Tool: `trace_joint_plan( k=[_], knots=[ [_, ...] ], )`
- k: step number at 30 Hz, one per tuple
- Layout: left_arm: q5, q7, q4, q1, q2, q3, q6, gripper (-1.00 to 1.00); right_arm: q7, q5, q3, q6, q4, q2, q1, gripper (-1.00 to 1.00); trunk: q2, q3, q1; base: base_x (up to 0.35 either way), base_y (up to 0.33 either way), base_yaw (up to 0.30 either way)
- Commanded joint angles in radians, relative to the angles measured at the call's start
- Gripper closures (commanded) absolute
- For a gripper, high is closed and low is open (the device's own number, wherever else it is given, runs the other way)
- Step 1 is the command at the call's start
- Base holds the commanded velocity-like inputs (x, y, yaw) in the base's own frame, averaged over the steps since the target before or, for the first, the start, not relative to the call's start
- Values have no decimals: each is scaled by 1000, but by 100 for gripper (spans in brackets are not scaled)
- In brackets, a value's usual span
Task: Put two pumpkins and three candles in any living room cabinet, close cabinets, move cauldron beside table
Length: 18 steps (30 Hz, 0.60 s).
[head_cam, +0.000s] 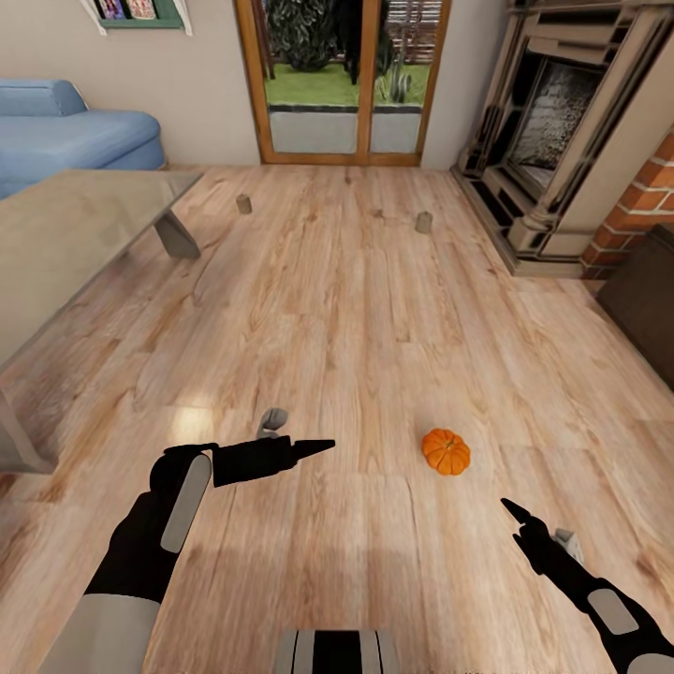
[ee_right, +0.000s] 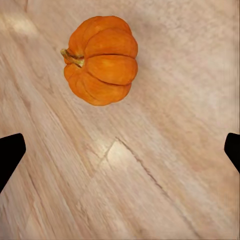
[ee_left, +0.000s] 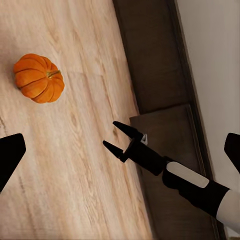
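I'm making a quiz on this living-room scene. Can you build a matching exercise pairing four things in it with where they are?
Things:
1. pumpkin
2. sofa
3. fireplace
4. glass table

Places:
A. against the far wall, at the head view's upper left
B. on the wood floor, ahead of the right pincer
C. beside the red brick, at the head view's upper right
D. along the head view's left edge, nearer than the blue seat

Pairs: 1-B, 2-A, 3-C, 4-D
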Motion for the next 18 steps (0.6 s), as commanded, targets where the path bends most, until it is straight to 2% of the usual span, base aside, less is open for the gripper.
trace_joint_plan(
  k=[1, 11, 18],
  knots=[
    [-1, -4, 0, 0, 0, 1, 4, -100, 2, -6, -5, 8, 0, 0, -1, -100, -1, -5, 0, 0, 0, 0],
    [0, -10, -1, 0, 1, 1, 5, -100, 0, -6, -3, 8, 1, 1, -1, -100, -1, -5, 0, 14, 0, 0],
    [0, -9, -1, 0, 0, 1, 5, -100, 1, -6, -3, 8, 1, 1, -1, -100, -1, -5, 0, 223, 0, 0]
  ],
)
